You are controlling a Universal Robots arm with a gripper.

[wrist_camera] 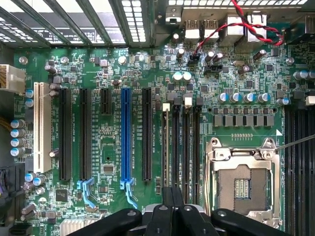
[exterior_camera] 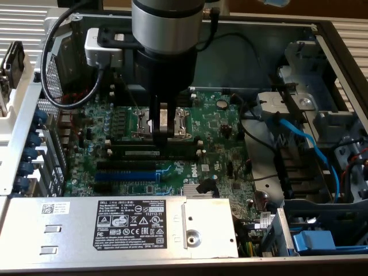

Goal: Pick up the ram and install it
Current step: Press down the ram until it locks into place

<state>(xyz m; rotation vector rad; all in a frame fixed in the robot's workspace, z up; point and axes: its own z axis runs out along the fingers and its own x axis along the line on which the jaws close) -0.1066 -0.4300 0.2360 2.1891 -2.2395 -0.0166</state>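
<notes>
Closed, the gripper hung low over the motherboard, its fingertips pressed together just above the memory slots beside the empty CPU socket. What may have been the ram, a dark stick, lay along one slot under the fingertips, though whether it was fully seated could not be told. By that reading, pickup and placing were done, final seating uncertain

1. A big open computer case made of grey metal takes up most of the exterior view.
2. White ridged panels show at the upper left and upper right of the frame.
3. A strip of brown surface shows along the top edge.
4. The light is soft and even.
</notes>
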